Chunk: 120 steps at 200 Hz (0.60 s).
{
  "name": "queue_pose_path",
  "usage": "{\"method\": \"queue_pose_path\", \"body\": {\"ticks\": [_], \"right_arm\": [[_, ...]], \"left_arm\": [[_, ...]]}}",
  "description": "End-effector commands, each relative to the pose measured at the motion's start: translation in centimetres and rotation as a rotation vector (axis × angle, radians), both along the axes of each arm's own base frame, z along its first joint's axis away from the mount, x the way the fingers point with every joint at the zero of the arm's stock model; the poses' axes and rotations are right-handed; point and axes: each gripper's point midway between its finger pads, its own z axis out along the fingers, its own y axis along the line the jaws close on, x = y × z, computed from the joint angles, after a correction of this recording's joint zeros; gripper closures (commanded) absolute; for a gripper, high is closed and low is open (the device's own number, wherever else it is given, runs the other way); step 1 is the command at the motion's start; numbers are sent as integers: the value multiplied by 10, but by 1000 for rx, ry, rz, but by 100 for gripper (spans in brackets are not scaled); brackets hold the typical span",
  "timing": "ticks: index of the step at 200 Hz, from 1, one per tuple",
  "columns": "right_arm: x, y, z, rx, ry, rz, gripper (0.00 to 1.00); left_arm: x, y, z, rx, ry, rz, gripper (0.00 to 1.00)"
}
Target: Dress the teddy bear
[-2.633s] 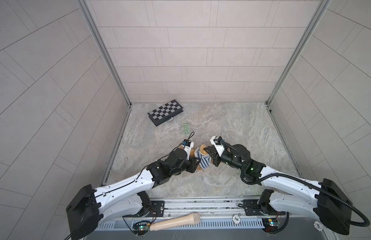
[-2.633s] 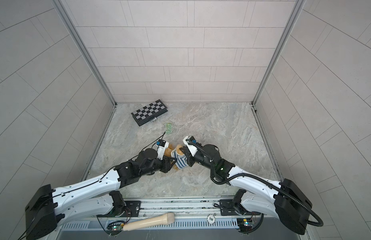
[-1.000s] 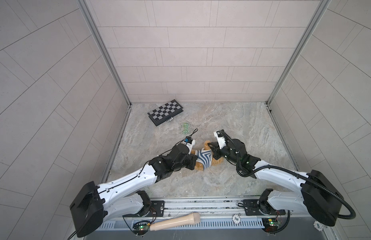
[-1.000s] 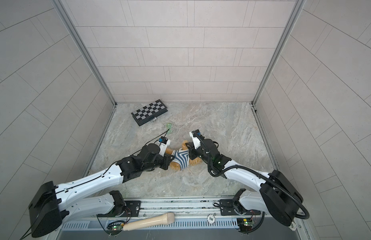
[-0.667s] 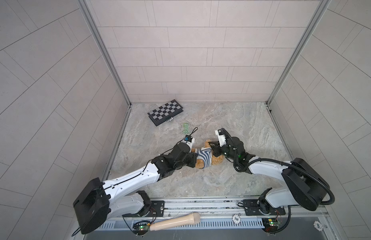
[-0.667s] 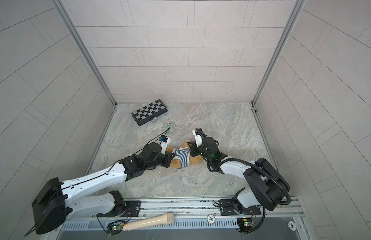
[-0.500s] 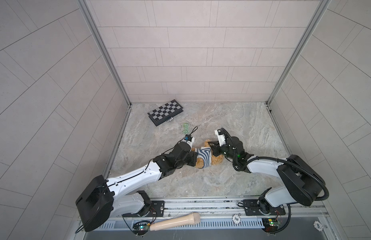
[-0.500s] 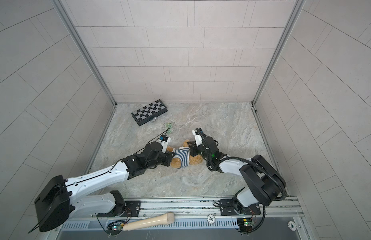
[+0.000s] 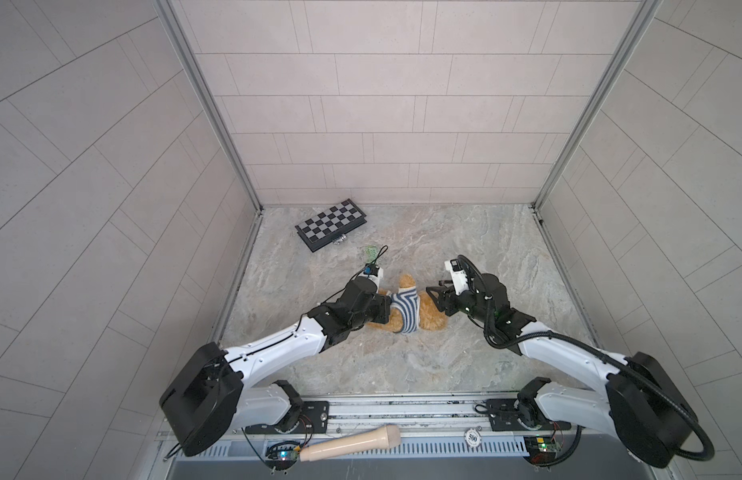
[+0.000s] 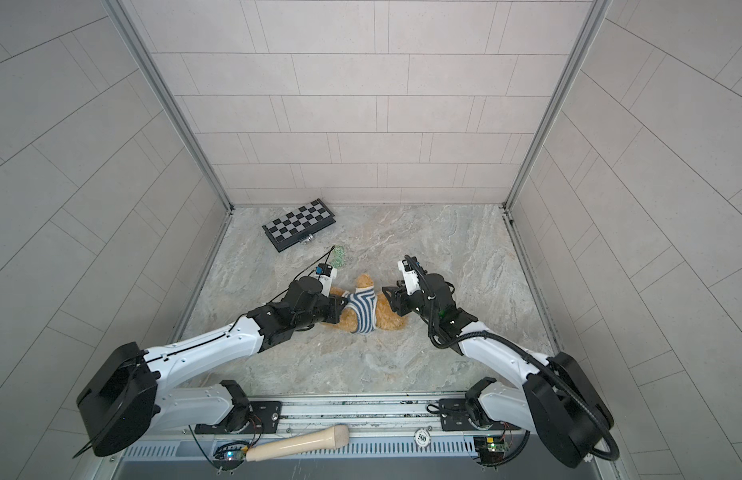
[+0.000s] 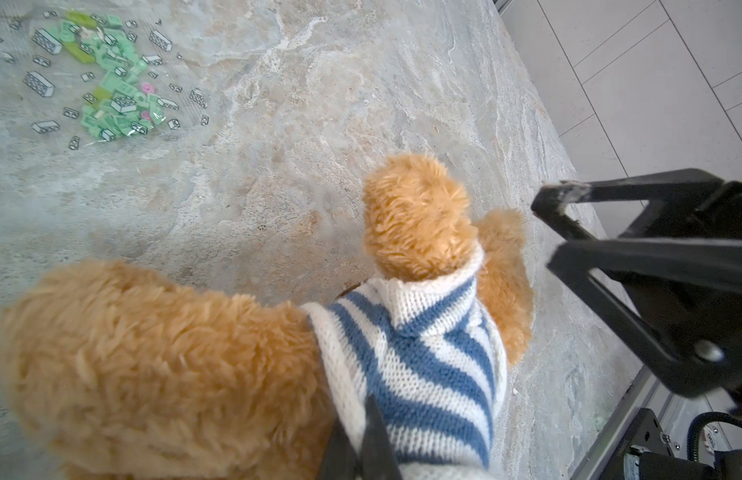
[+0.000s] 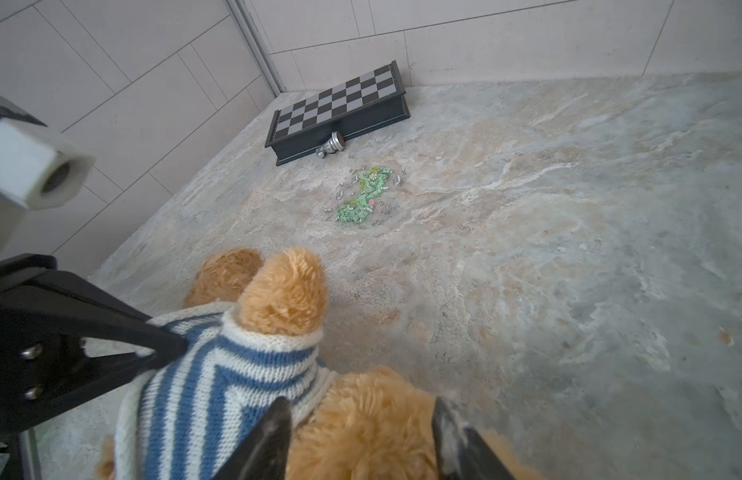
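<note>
The teddy bear [image 9: 431,319] lies on the marble floor between my two grippers, golden-brown and fluffy. It wears a blue-and-white striped knitted sweater [image 9: 406,309] over its middle. One furry arm [image 11: 415,216] sticks up out of a sleeve. My left gripper [image 11: 371,399] is shut on the sweater's white edge [image 11: 340,374] at the bear's left side in both top views. My right gripper [image 12: 359,403] stands open, its fingers either side of the bear's fur [image 12: 361,424] and just clear of the sweater. The bear's face is hidden.
A folded chessboard box [image 9: 331,224] lies at the back left with a silver chess piece [image 12: 334,145] beside it. A clear bag of green bricks [image 11: 107,83] lies just behind the bear. A beige handle [image 9: 352,442] and a chip [image 9: 472,436] rest on the front rail.
My right gripper has opened and let go of the sweater, and its arm has drawn back a little to the right. The left gripper keeps its hold and has barely moved.
</note>
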Motion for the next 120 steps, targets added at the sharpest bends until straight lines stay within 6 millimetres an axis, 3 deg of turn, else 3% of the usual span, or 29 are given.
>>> {"method": "queue_pose_path", "body": {"ticks": [1,41,102,120], "right_arm": [[-25,-10,-26,-72,92,9,37],[-37,-13,-46,-104,153,29,32],[-28,4,-71,-142,199,71,32],[-22,6,-77,-151,209,61,41]], "left_arm": [[0,2,-9,25,12,-2,100],[4,-2,-11,36,16,-11,100],[4,-3,-10,20,14,-10,100],[5,-4,-9,17,13,-10,100]]}}
